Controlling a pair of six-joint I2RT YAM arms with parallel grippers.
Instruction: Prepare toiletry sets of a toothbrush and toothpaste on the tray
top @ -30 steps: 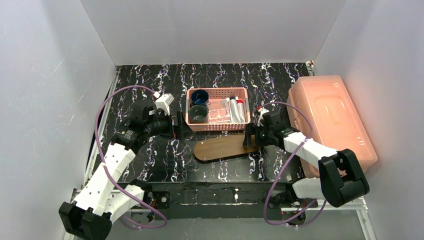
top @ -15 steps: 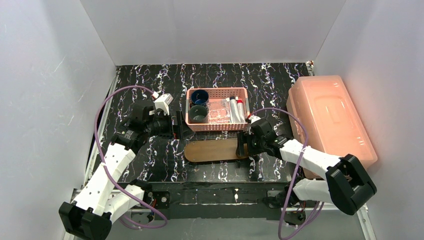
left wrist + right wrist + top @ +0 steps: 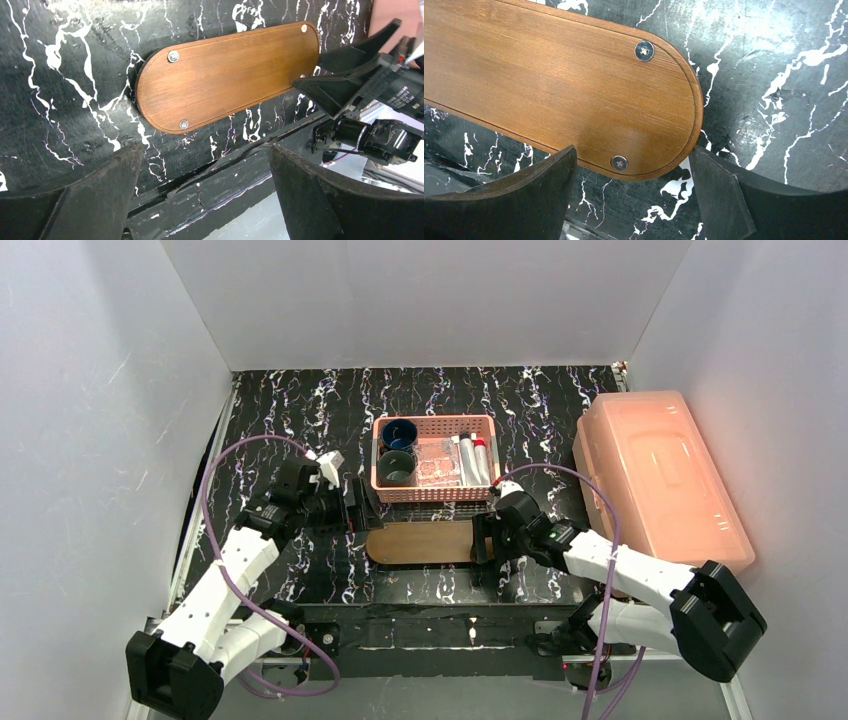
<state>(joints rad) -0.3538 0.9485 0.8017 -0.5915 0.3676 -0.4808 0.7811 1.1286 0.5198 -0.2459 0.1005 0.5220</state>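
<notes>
Tray (image 3: 425, 542): flat elongated oval, dark brown wood, lengthwise grain, silver screw heads near rounded ends. Flat on table (image 3: 300, 420), mid near edge. Right gripper (image 3: 482, 540) spread wide at tray's right end; left gripper (image 3: 360, 508) spread wide beside left end. Print on right gripper unreadable.

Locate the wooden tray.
In the top view the tray lies flat mid-table, just in front of the pink basket, with the right hand at its right end.

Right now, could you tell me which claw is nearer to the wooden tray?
The right. The right claw straddles the right end of the tray, wide open; the left claw, also open, sits back from the tray's left end.
</notes>
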